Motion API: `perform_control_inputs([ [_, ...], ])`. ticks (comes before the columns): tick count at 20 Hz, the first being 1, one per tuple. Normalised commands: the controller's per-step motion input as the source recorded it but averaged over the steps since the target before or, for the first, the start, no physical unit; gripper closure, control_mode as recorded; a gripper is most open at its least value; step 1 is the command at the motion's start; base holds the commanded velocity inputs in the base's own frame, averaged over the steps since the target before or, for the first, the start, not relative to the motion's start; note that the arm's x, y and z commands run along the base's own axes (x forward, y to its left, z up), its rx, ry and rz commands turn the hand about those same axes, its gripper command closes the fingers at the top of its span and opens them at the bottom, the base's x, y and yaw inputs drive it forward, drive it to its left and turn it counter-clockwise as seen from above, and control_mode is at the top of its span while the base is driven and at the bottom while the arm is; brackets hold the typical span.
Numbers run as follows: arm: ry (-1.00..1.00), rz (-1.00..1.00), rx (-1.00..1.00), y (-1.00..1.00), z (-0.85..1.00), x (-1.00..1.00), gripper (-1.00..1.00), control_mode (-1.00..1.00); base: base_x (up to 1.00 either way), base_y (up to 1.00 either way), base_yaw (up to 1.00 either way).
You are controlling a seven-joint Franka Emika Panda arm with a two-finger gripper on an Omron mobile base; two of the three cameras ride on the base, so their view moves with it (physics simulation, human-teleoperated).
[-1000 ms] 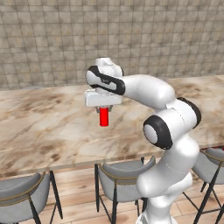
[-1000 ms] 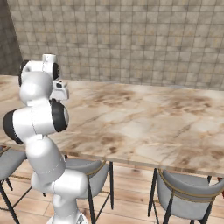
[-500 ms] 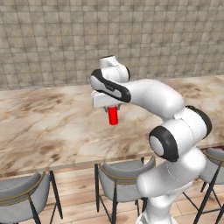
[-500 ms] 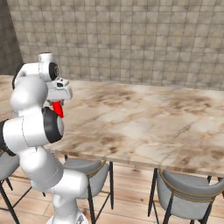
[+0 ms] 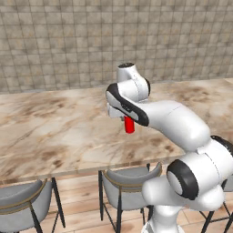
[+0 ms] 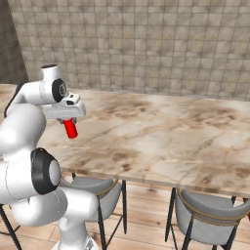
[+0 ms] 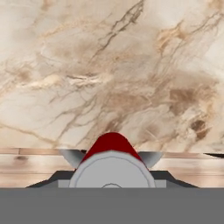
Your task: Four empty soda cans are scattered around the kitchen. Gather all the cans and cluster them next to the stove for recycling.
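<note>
My jaws (image 6: 71, 122) are clamped on a red can (image 5: 129, 125), one finger on each side of it. In the hand view the can (image 7: 112, 164) sits between my fingers (image 7: 72, 156), its silver top facing the camera and its red body beyond.

Position of the can: it hangs below my hand, above the desk (image 5: 54, 132) and not touching it. In the left base view it is near upright; in the right base view it tilts, its lower end (image 6: 72, 129) swung to the right.

Position over the desk: in the left base view the can is over the middle of the marble top, nearer its front edge than the wall. In the right base view it is over the left part of the desk (image 6: 171, 141).

Below the can, the hand view shows marble with brown veining, then the desk's near edge, then a strip of wood floor (image 7: 30, 168).

Surroundings: a tan tiled wall (image 5: 59, 41) runs behind the desk. Grey chairs stand tucked under the near edge: one at far left (image 5: 20, 205) and one near the middle (image 5: 125, 191) in the left base view, and one at right (image 6: 210, 217) in the right base view.

Whether the can's surface bears any mark I cannot tell.
</note>
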Motion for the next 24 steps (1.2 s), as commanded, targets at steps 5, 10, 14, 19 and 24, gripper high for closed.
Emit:
perform_control_inputs([
  [5,0.0,0.0,0.0,-0.42,0.21,-0.14,1.0,-1.0,0.0,0.0,0.0],
  [10,0.02,0.0,0.0,-0.35,0.24,-0.08,1.0,-1.0,0.0,0.0,0.0],
  [14,0.0,0.0,0.0,-0.38,0.12,-0.16,1.0,-1.0,0.0,0.0,0.0],
  [19,0.0,0.0,0.0,-0.33,0.04,-0.21,1.0,-1.0,0.0,0.0,0.0],
  [24,0.0,0.0,0.0,-0.2,0.01,-0.23,1.0,-1.0,0.0,0.0,0.0],
])
